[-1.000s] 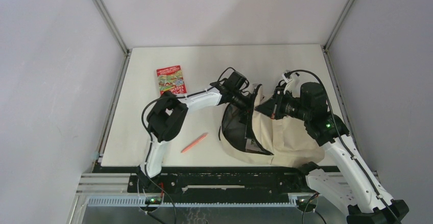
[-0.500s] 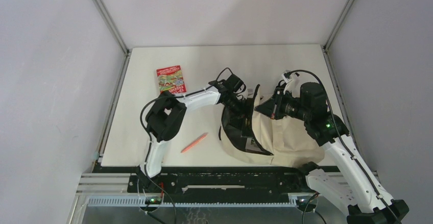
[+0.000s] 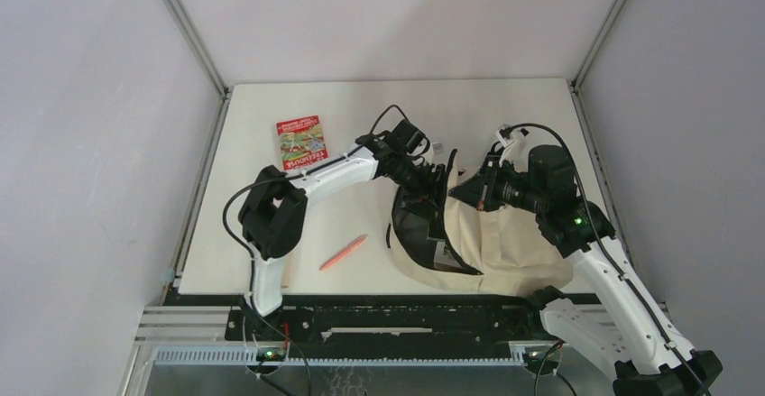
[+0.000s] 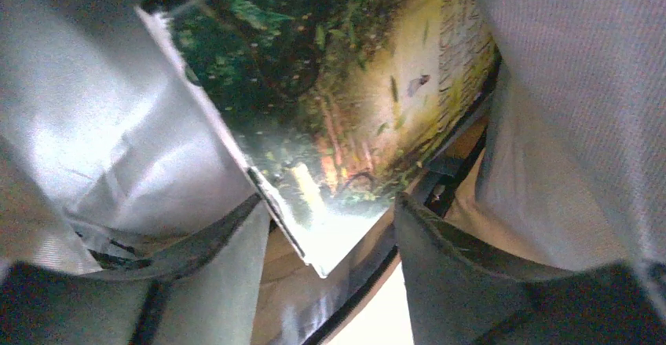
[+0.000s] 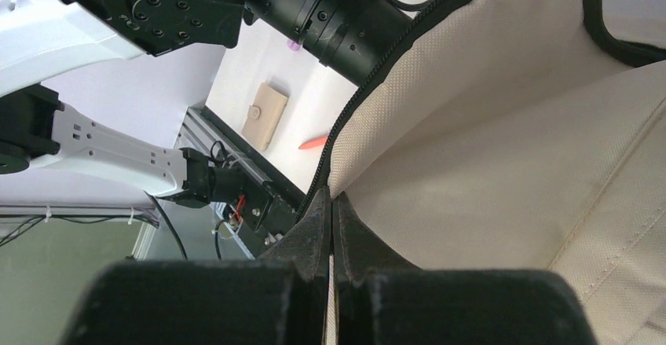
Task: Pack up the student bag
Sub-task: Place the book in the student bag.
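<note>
At 4 o'clock on the table, the student bag lay with its rim pinched in the closed right gripper, while the left gripper, jaws parted and empty, had backed off the book, judged packed inside.

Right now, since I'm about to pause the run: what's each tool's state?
Left tool: open, gripping nothing.
Right tool: closed on the student bag, at its rim.
</note>
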Robot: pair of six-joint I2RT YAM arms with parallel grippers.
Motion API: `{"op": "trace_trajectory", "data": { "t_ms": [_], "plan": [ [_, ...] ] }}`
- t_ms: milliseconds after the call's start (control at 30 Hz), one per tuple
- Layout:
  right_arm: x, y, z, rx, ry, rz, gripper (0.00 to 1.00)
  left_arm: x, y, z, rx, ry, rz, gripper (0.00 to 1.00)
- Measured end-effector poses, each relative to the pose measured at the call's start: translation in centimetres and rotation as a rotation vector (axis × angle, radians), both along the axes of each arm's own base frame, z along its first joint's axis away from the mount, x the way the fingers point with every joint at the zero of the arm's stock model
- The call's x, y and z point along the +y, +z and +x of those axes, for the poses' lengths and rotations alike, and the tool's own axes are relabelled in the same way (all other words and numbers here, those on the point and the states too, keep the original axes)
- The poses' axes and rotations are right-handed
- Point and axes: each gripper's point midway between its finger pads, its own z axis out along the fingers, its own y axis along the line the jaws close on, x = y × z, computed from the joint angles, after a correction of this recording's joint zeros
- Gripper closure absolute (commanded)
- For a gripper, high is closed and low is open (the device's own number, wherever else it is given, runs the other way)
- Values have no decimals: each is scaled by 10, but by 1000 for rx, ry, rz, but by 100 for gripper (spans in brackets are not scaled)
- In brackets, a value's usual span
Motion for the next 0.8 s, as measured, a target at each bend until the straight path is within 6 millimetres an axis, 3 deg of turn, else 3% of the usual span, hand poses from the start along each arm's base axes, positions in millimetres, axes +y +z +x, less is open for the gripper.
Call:
{"op": "trace_trajectory", "data": {
  "t_ms": [133, 300, 400, 500, 800],
  "plan": [
    [1, -1, 0, 4, 3, -1, 100, 2, -2, 0, -1, 5, 13, 52],
    [1, -2, 1, 5, 3, -2, 100, 3, -2, -1, 2, 1, 15, 82],
    [3, -1, 1, 4, 8, -1, 100, 2, -2, -2, 9, -5, 6, 94],
    [3, -2, 1, 7, 9, -3, 100, -1, -5, -2, 24, -12, -2, 99],
    [4, -2, 1, 7, 12, -3, 100, -18, -11, 5, 66, -29, -30, 99]
  ]
}}
